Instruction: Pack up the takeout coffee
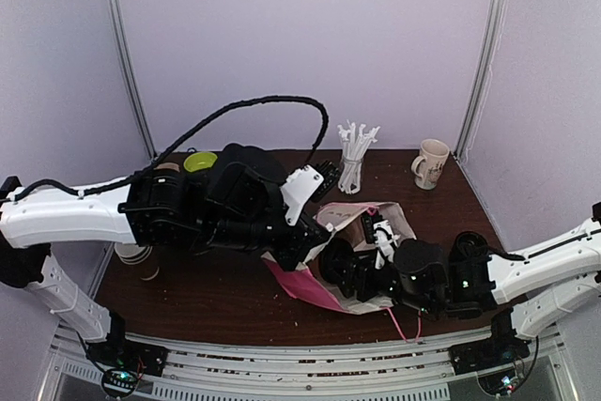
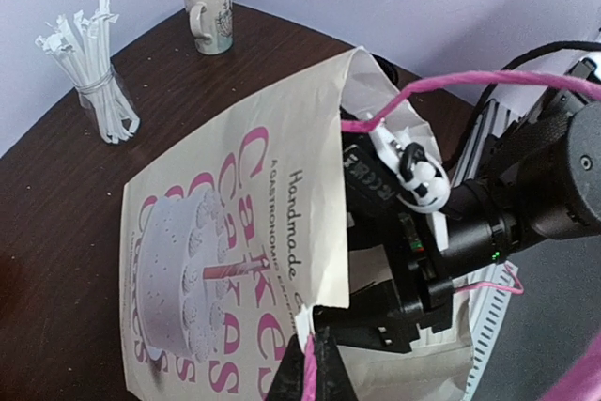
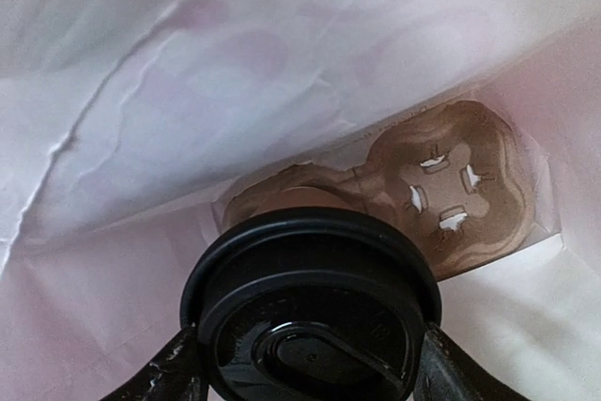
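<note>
The right end effector (image 3: pixel 310 377) is grasping the takeout coffee (image 3: pixel 315 312) at its sides, just under the black lid, and is holding it deep inside the paper bag (image 2: pixel 235 232), short of the cardboard carrier (image 3: pixel 451 185) that is sitting at the bag's bottom. The left end effector (image 2: pixel 308 380) is clenching a pink cord (image 2: pixel 307 362) of the bag's handle and is lifting the mouth open. The bag is lying tipped on the desk (image 2: pixel 56 232) with its printed face uppermost, so the cup is probably going in at a slant. If so, it may be risking a leak at the lid, or it may catch the carrier's edge and land beside the socket instead of in it. If the cord is slipping from that narrow pinch, the paper wall may sag onto the cup and the arm. As for contents, the carrier's visible socket is standing empty, its four flaps unbent. Outside the bag, a glass (image 2: pixel 108 110) is holding wrapped straws, and whether the mug (image 2: pixel 208 11) is holding anything cannot be told.
</note>
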Action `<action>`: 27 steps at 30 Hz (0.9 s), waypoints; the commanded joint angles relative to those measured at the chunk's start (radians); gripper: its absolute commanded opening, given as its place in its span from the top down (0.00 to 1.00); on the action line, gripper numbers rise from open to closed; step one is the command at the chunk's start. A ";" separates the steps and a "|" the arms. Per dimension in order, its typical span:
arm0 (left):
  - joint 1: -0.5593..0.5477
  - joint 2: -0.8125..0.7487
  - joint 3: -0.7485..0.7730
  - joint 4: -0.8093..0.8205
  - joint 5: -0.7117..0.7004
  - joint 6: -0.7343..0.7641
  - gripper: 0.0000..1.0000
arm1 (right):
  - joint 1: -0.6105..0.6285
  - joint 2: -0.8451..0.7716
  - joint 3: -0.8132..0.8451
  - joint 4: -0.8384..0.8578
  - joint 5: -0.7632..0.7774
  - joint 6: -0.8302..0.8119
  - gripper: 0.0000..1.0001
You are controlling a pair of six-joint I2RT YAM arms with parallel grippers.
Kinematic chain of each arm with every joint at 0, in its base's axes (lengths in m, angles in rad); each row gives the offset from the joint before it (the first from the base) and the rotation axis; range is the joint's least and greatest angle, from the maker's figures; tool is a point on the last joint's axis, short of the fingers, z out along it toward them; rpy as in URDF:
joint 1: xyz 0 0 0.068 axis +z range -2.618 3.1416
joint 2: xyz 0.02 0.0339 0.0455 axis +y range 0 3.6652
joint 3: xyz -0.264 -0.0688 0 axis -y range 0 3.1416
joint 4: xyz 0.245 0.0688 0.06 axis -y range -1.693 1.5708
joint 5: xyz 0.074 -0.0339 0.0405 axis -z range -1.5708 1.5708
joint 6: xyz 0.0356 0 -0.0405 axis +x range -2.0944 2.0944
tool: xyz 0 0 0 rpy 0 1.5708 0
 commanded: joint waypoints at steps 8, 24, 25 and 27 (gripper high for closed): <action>-0.012 0.007 -0.008 -0.051 -0.128 0.152 1.00 | 0.011 -0.098 -0.047 0.033 0.223 0.012 0.48; -0.121 0.145 0.156 -0.057 -0.246 0.256 1.00 | 0.018 -0.339 -0.206 -0.065 0.316 0.068 0.48; -0.124 0.154 0.158 -0.057 -0.252 0.253 1.00 | 0.018 -0.345 -0.209 -0.078 0.323 0.071 0.48; -0.126 0.167 0.157 -0.055 -0.250 0.240 1.00 | 0.017 -0.350 -0.218 -0.093 0.333 0.071 0.48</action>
